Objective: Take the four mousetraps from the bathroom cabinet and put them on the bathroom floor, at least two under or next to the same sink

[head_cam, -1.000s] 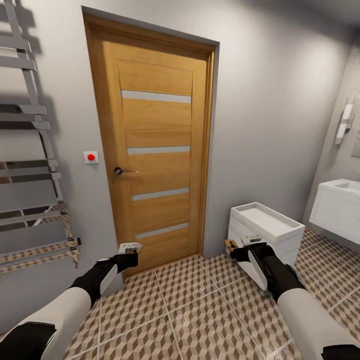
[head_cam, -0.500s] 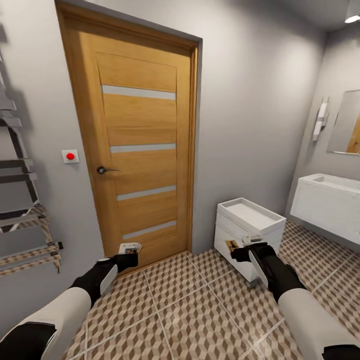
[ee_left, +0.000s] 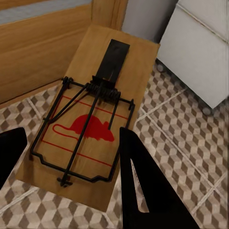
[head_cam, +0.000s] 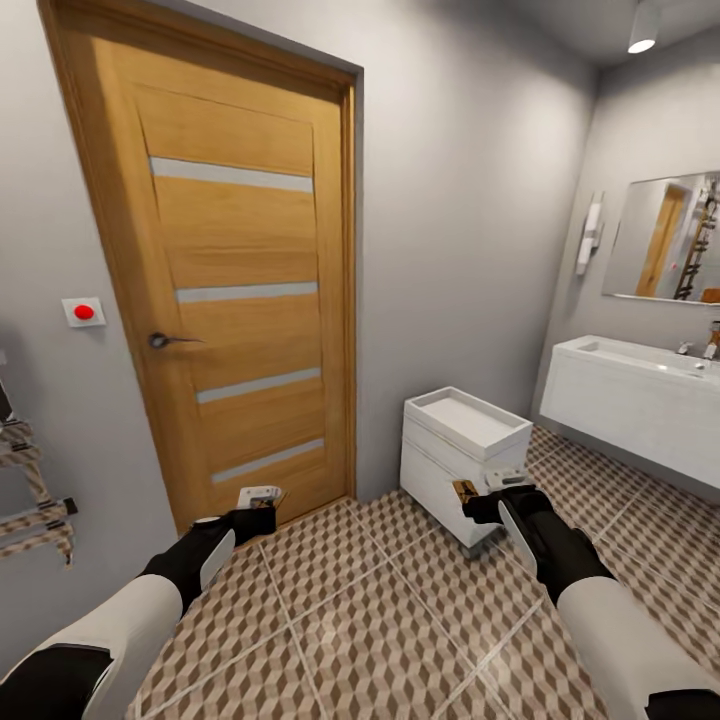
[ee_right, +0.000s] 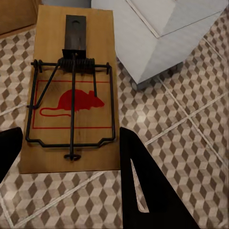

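Note:
Each hand holds a mousetrap above the cube-patterned bathroom floor (head_cam: pixel 380 620). My left gripper (head_cam: pixel 262 503) is shut on a tan mousetrap (head_cam: pixel 259 493); up close that mousetrap (ee_left: pixel 90 119) shows a red mouse print and a black wire bar between the black fingers (ee_left: pixel 143 186). My right gripper (head_cam: pixel 482 498) is shut on another mousetrap (head_cam: pixel 464 490), whose board (ee_right: pixel 71 95) lies between its fingers (ee_right: pixel 140 186). The low white cabinet (head_cam: pixel 440 470) stands just beyond the right hand, its tray top bare. The long white sink (head_cam: pixel 640 400) hangs on the right wall.
A closed wooden door (head_cam: pixel 230 290) fills the wall ahead on the left, with a red button (head_cam: pixel 83 312) beside it. A metal towel rail (head_cam: pixel 30 500) juts in at the far left. A mirror (head_cam: pixel 665 240) hangs above the sink.
The view has swung to the right: door and cabinet slid left in the picture, and the sink and mirror came into sight. Both arms keep the same pose, traps still held.

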Robot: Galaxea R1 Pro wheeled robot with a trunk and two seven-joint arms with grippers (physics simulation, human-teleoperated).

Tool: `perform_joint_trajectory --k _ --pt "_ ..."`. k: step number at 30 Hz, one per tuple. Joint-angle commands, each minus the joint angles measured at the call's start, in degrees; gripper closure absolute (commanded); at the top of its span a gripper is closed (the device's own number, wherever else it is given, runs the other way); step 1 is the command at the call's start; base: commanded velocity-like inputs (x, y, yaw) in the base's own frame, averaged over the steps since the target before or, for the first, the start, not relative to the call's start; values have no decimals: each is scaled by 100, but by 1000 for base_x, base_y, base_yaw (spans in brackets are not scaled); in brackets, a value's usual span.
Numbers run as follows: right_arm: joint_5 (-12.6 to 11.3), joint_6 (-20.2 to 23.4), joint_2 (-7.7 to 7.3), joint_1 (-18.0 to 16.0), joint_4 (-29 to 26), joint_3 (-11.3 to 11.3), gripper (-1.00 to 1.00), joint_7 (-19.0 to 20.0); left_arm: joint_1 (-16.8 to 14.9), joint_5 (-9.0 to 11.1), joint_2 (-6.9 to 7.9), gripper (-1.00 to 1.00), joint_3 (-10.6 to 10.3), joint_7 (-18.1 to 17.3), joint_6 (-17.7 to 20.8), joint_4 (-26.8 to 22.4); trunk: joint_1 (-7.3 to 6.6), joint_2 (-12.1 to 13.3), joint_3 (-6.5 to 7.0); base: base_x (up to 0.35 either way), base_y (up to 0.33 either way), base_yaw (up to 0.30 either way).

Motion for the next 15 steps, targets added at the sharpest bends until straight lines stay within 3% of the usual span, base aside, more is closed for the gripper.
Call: perform_joint_trajectory --k 1,15 --pt "10 27 -5 -5 -6 20 100 7 -2 60 8 100 -45 5 32 -11 0 -4 -13 0 0 -234" --pt "19 21 -28 -5 -5 12 100 7 -2 49 8 100 -45 5 32 -7 0 -4 -86 0 0 -241"
